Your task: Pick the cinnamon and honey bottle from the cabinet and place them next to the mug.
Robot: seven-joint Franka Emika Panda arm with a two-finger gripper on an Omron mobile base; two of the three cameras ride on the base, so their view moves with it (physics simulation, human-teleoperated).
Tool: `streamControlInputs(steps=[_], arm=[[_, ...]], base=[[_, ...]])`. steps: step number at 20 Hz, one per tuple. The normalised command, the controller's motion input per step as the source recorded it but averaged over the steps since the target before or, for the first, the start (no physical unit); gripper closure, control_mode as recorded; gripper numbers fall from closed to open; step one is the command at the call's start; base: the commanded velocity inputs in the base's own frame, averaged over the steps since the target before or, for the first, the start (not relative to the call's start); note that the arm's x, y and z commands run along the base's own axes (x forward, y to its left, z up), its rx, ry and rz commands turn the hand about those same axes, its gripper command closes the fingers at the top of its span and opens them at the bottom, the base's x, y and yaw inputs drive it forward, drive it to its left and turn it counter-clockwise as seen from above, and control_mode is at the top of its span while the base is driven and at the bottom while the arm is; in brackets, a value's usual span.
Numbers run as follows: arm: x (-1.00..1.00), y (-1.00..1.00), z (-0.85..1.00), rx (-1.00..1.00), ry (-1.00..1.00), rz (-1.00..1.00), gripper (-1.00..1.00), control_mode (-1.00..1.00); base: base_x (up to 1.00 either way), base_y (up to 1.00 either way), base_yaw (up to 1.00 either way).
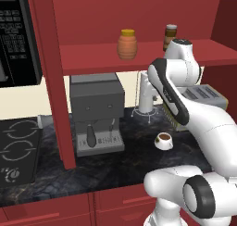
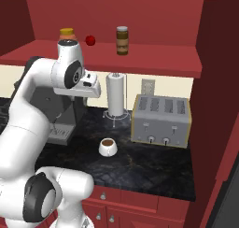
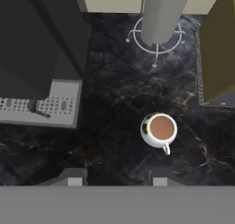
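Observation:
The orange ribbed honey bottle (image 1: 127,44) and the slim brown cinnamon (image 1: 170,37) stand apart on the shelf board of the red cabinet (image 1: 92,59). From the right base view the cinnamon (image 2: 122,40) is in full sight, while the honey bottle (image 2: 67,34) is half hidden behind my arm. Below them on the dark counter sits the white mug (image 1: 163,140) (image 2: 107,146) with brown liquid. My gripper (image 3: 117,178) hangs above the counter and points down. It is open and holds nothing, and the mug (image 3: 159,129) lies ahead of its right fingertip.
A grey coffee machine (image 1: 97,114) stands left of the mug, with a paper towel holder (image 2: 115,95) behind it and a toaster (image 2: 161,119) to its right. A small red ball (image 2: 90,40) lies on the shelf between the two jars. A stove (image 1: 16,151) is at far left.

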Motion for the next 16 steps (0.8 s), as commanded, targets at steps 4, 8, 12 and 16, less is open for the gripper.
streamControlInputs(steps=[4,8,12,16], arm=[[0.0,0.0,-0.03,0.0,0.04,0.0,-1.0,-1.0],[-0.19,0.06,0.02,0.0,-0.03,0.0,-1.0,-1.0],[-0.32,0.3,0.42,-0.05,-0.26,0.0,-1.0,-1.0],[-0.34,0.54,0.71,-0.05,-0.33,0.0,-1.0,-1.0]], base=[[0.0,0.0,0.0],[0.0,0.0,0.0],[0.0,0.0,0.0],[0.0,0.0,0.0]])
